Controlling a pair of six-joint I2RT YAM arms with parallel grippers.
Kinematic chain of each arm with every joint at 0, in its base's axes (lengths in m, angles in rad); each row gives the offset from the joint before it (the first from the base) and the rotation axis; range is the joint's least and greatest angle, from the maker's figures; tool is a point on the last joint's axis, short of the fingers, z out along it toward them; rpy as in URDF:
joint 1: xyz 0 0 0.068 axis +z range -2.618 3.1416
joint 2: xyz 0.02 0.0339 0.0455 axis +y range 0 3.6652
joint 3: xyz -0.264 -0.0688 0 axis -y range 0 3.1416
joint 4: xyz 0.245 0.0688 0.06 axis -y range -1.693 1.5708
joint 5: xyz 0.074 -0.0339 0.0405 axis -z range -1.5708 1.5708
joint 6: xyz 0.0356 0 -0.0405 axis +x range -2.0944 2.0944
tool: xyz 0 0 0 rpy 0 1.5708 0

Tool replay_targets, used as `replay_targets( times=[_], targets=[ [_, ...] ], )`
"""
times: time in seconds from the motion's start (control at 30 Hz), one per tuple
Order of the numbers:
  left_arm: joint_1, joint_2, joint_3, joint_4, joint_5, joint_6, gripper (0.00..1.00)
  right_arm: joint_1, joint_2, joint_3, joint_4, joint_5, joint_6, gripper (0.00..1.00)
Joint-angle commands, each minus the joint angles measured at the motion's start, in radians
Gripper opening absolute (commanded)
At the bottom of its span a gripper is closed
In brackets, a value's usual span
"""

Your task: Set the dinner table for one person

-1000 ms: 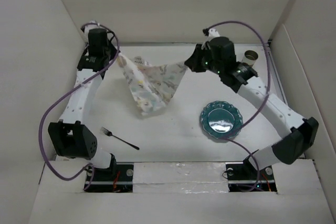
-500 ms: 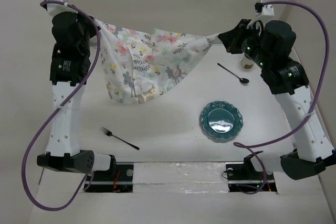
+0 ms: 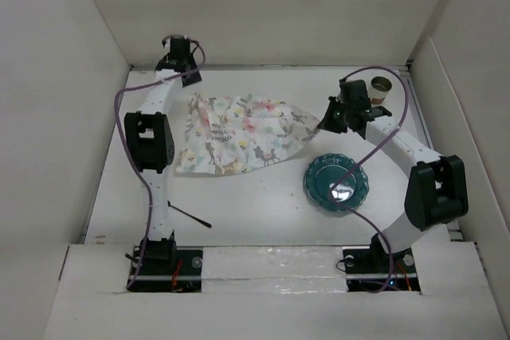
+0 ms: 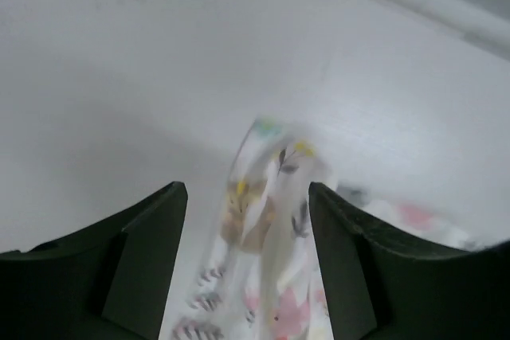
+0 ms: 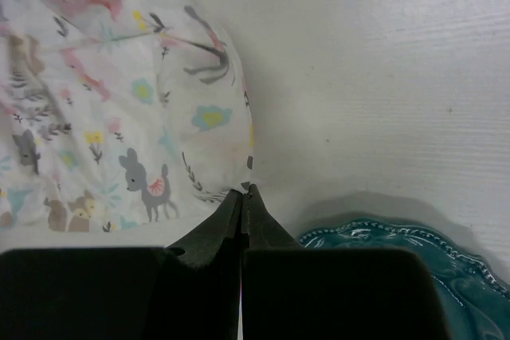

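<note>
The mat (image 3: 239, 133) lies mid-frame on the table (image 3: 255, 209). The left gripper (image 4: 247, 195) stands apart astride one corner; the right gripper (image 5: 244, 193) pinches the other, beside the plate (image 3: 336, 183).

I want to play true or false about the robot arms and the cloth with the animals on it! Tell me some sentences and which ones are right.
1. The right gripper pinches a corner of the cloth mat. True.
2. The left gripper is squeezed shut. False: its jaws stand wide apart, with the mat's edge loose between them.
3. The plate is red. False: it is teal.
4. The cup stands at the far right corner of the table. True.
5. The plate sits on top of the mat. False: it sits on the bare table beside the mat.
</note>
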Motion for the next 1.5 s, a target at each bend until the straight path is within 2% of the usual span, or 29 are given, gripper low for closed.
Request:
replay_targets(
  times=[0.0,0.03,0.1,0.23,0.33,0.4,0.6,0.73,0.9,1.1,1.2,1.33,1.47],
  targets=[
    [0.019,-0.229,-0.197,-0.078,-0.019,-0.016,0.59,-0.006,-0.019,-0.007,0.103,-0.022,0.018,0.00],
    [0.019,-0.293,-0.294,0.019,-0.019,-0.022,0.59,-0.006,-0.019,-0.027,0.100,-0.022,0.020,0.00],
    [0.019,-0.441,-0.512,0.070,-0.010,-0.048,0.57,-0.006,-0.021,-0.049,0.097,-0.013,0.020,0.00],
    [0.009,-0.623,-0.789,0.043,0.045,-0.098,0.47,-0.015,-0.015,-0.069,0.078,-0.002,0.024,0.00],
    [0.009,-0.764,-0.985,0.017,0.051,-0.129,0.35,-0.015,-0.041,-0.077,0.083,0.007,0.027,0.00],
    [0.023,-0.838,-1.085,-0.008,0.059,-0.150,0.35,-0.015,-0.062,-0.078,0.075,0.021,0.026,0.00],
    [0.023,-0.889,-1.222,-0.143,0.093,-0.262,0.40,-0.034,-0.102,-0.092,0.087,-0.019,0.024,0.00],
    [0.023,-0.913,-1.307,-0.132,0.157,-0.333,0.40,-0.034,-0.128,-0.118,0.100,-0.033,0.020,0.00],
    [0.023,-0.913,-1.349,-0.100,0.114,-0.428,0.43,-0.043,-0.145,-0.156,0.117,-0.077,0.015,0.00],
    [0.023,-0.818,-1.381,-0.039,0.101,-0.447,0.44,-0.043,-0.172,-0.186,0.118,-0.094,0.010,0.00],
    [0.023,-0.788,-1.401,-0.022,0.095,-0.451,0.40,-0.043,-0.188,-0.190,0.117,-0.092,0.009,0.00],
    [0.023,-0.795,-1.421,-0.003,0.033,-0.457,0.38,-0.043,-0.199,-0.199,0.112,-0.097,0.006,0.00],
    [0.023,-0.774,-1.417,0.004,-0.007,-0.462,0.40,-0.043,-0.211,-0.212,0.117,-0.109,0.007,0.00]
  ],
)
